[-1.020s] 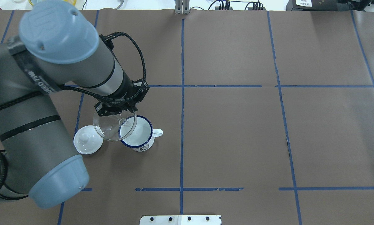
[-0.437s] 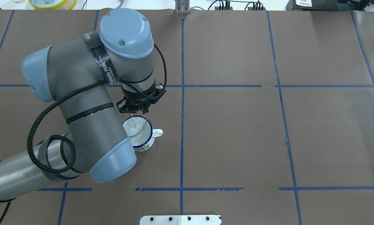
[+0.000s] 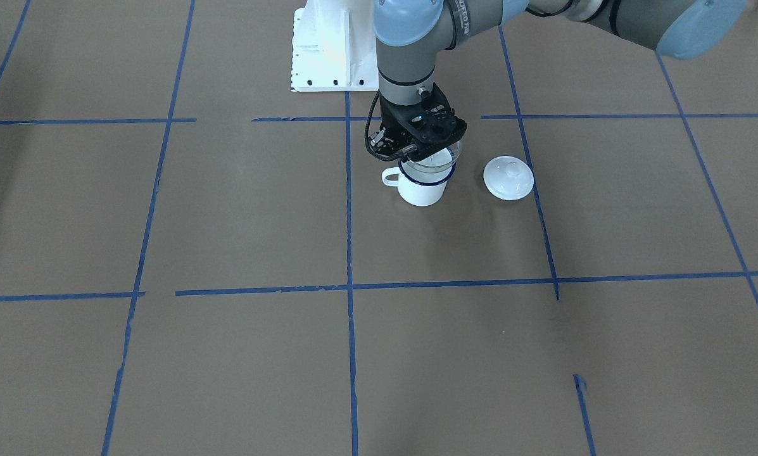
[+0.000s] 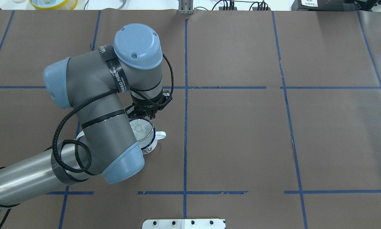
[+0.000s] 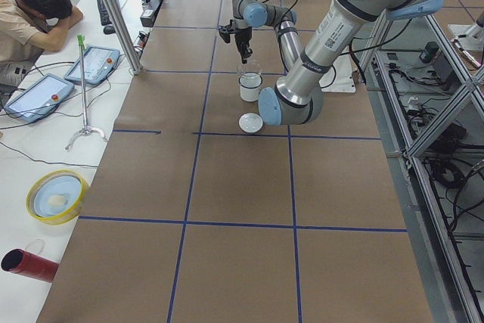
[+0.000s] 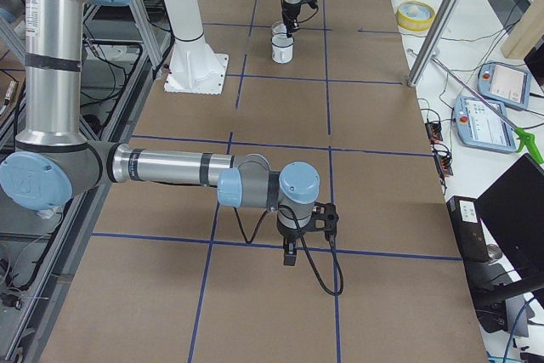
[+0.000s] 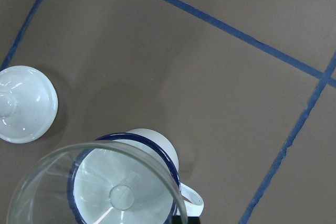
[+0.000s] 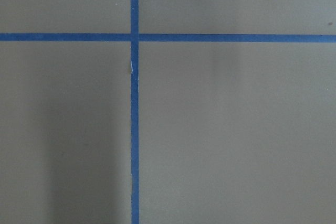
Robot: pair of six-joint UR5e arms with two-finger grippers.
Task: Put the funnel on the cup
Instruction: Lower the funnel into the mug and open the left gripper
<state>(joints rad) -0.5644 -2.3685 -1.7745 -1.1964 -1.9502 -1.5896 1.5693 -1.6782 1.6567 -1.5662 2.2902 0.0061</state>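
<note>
My left gripper is shut on the rim of the clear funnel and holds it upright right over the white, blue-rimmed cup. In the left wrist view the funnel covers most of the cup's mouth, with its spout pointing inside. I cannot tell whether the funnel rests on the rim. From overhead the funnel sits over the cup, just below the gripper. My right gripper hangs far off, low over bare table; I cannot tell whether it is open or shut.
A white domed lid lies on the table beside the cup, on the side away from its handle; it also shows in the left wrist view. The white robot base plate lies behind the cup. A person sits beyond the table's far edge.
My left arm has swung so the funnel moved right, from between lid and cup to directly over the cup, and came lower. The arm now hides the lid from overhead.
</note>
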